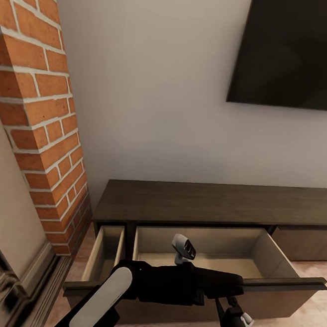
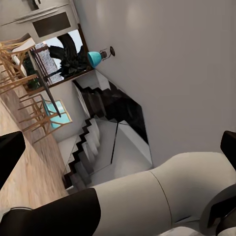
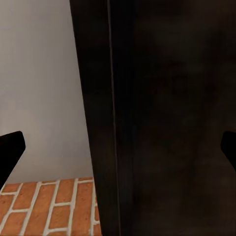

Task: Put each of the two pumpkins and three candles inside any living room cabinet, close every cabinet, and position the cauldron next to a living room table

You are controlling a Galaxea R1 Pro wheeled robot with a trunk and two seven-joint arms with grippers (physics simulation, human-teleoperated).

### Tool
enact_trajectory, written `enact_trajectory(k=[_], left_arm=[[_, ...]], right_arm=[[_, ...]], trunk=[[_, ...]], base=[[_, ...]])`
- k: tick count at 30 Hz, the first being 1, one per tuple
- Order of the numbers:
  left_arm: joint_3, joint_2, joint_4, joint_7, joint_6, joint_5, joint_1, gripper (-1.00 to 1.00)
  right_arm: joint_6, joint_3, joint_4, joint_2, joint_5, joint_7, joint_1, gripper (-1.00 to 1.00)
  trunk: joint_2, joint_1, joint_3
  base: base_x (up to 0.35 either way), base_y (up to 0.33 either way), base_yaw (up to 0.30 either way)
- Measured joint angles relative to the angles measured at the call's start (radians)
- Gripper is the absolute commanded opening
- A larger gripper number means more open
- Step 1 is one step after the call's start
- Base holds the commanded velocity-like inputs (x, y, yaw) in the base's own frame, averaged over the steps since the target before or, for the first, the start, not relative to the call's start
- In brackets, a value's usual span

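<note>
The long low dark-brown wooden cabinet (image 1: 214, 203) stands with two pale-lined drawers pulled out, presumably ready for objects, just beyond the left gripper (image 2: 118, 152) and the right gripper (image 3: 118, 147), both wide open and empty.

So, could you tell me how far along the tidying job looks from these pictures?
Two drawers of the cabinet are pulled out: a narrow drawer and a wide drawer. The part of the wide drawer's pale inside that shows holds no pumpkin or candle, though the robot's arm hides its front. Nothing looks stored yet. Left to do: loading the pumpkins and candles, shutting the drawers, and placing the cauldron by the table.
</note>
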Motion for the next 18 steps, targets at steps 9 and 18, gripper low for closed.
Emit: enact_trajectory(k=[9,18], left_arm=[[-0.001,0.000,0.000,0.001,0.000,0.000,0.000,1.00],[-0.001,-0.001,0.000,0.001,0.000,0.000,0.000,1.00]], right_arm=[[0.000,0.000,0.000,0.000,0.000,-0.002,0.000,1.00],[0.001,0.000,0.000,-0.001,0.000,-0.002,0.000,1.00]], trunk=[[0.000,0.000,0.000],[0.000,0.000,0.000]], base=[[0.000,0.000,0.000],[-0.049,0.000,0.000]])
